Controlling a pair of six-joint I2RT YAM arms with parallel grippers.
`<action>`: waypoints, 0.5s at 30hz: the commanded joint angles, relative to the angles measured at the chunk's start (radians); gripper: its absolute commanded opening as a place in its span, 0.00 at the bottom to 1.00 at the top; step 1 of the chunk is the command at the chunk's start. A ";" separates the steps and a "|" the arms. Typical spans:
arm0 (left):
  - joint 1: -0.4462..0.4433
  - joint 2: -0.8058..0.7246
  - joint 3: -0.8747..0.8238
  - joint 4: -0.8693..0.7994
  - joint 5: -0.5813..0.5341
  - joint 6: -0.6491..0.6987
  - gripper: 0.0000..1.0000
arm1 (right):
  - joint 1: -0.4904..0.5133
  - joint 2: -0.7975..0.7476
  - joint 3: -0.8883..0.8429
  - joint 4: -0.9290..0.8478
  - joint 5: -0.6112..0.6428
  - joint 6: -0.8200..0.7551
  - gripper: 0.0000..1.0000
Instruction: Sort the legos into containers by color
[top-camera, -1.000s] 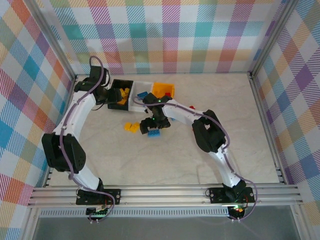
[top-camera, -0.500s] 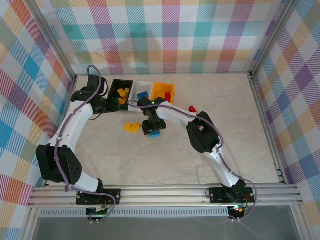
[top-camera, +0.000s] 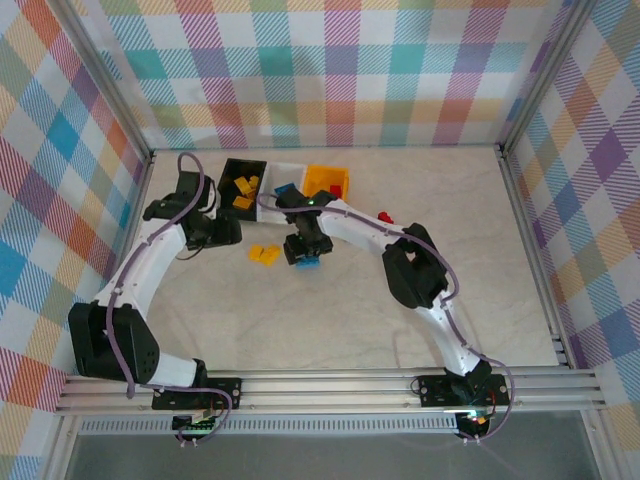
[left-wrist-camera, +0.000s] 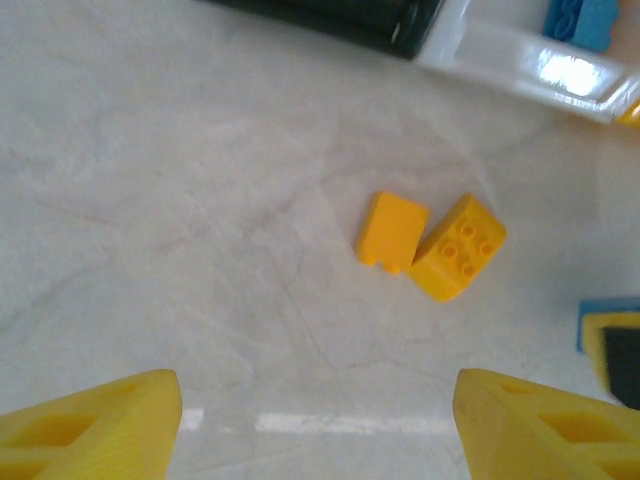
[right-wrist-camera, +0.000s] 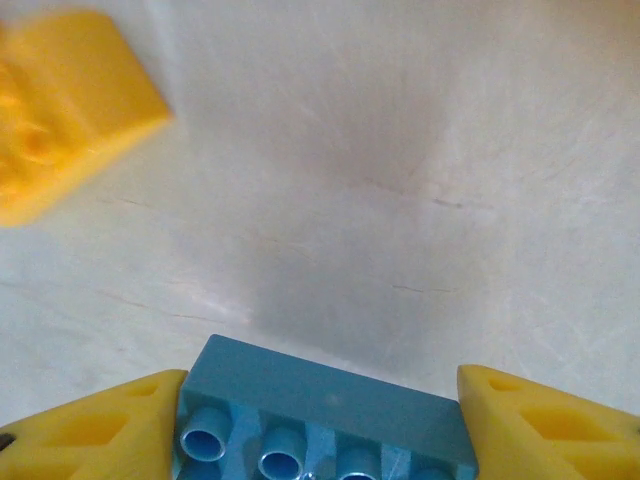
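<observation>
withdrawn from over the black bin (top-camera: 250, 165), the left end effector (left-wrist-camera: 318, 385) is now held well above the desk (top-camera: 330, 330), its fingers spread wide with nothing between them. two yellow bricks (left-wrist-camera: 458, 247) are seen just ahead of it and slightly to its right, touching each other on the desk. the right end effector (right-wrist-camera: 322, 385), wide open a second ago, is now clenched on a blue brick (right-wrist-camera: 330, 415), which is pinned end to end between its fingers and appears to be lifted clear of the desk. a second blue brick (top-camera: 284, 189) is seen in the white bin (top-camera: 287, 170) just beyond this end effector, so that bin is judged the destination; the carry is not yet made. the yellow bricks are judged the left arm's next pick, since yellow pieces are collected in the black bin.
</observation>
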 joint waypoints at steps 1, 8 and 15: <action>0.006 -0.038 -0.066 -0.002 0.075 -0.048 0.74 | -0.032 -0.076 0.055 0.087 -0.022 -0.022 0.63; 0.009 -0.015 -0.174 0.073 0.195 -0.214 0.75 | -0.076 0.015 0.216 0.304 -0.066 -0.158 0.63; 0.009 0.033 -0.135 0.015 0.175 -0.224 0.74 | -0.115 0.211 0.441 0.427 -0.070 -0.216 0.63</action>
